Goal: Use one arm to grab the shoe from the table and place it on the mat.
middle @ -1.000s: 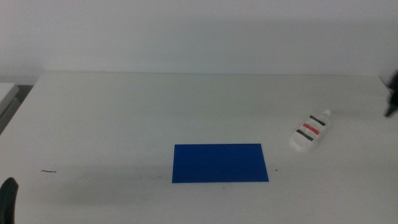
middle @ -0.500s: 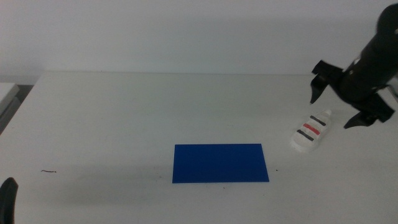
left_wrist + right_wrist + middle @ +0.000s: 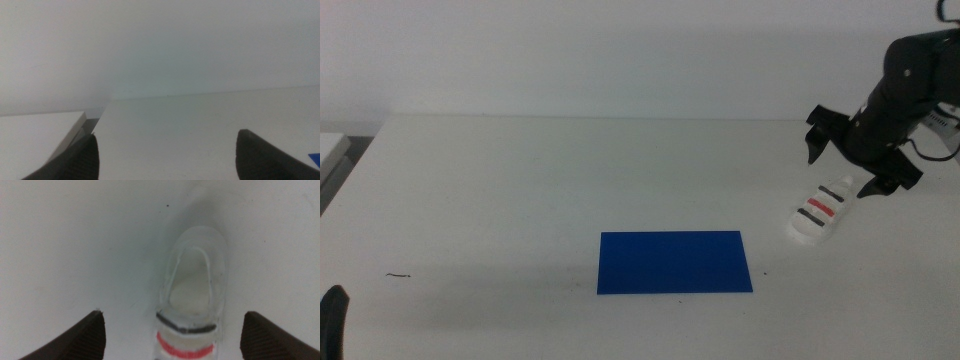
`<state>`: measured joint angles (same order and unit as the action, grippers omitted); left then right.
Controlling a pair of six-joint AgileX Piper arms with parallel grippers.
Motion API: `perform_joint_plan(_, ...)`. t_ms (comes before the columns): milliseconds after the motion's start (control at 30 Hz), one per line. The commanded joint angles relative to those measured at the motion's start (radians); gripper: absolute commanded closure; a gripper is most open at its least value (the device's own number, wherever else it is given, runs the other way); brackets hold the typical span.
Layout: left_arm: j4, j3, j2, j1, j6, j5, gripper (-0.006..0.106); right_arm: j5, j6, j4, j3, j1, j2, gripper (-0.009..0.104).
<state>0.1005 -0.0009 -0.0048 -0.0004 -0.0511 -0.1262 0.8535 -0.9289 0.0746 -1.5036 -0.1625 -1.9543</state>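
Observation:
The white shoe (image 3: pixel 819 211) with two black straps and one red lies on the white table (image 3: pixel 520 180) at the right, toe towards the front left. The blue mat (image 3: pixel 674 262) lies flat in the middle front, apart from the shoe. My right gripper (image 3: pixel 842 170) is open and hovers just above the shoe's heel end. In the right wrist view the shoe (image 3: pixel 192 295) lies below, between the spread jaws of that gripper (image 3: pixel 173 317). My left gripper (image 3: pixel 332 312) waits at the front left corner, open and empty (image 3: pixel 167 135).
A small dark mark (image 3: pixel 398 275) lies on the table at the front left. A second white surface (image 3: pixel 330 150) adjoins the table's left edge across a gap. A corner of the mat (image 3: pixel 315 158) shows in the left wrist view.
My right arm came in from the right edge and now hangs over the shoe's heel end with open jaws. The shoe, the mat and the left gripper have not moved.

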Motion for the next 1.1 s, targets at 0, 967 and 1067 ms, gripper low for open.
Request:
perform_joint_plan(0,-0.004,0.001,0.005,0.002,-0.003,0.010,0.007,0.017,0.017,0.015,-0.027,0.011,-0.034,0.004)
perform_joint_plan(967,-0.004,0.001,0.005,0.002,-0.003,0.010,0.007,0.157,-0.231,0.054,-0.069,-0.287,-0.031,0.073)
perform_joint_plan(1067,-0.004,0.001,0.005,0.002,-0.003,0.010,0.007,0.157,-0.303,0.052,-0.105,-0.393,-0.046,0.073)
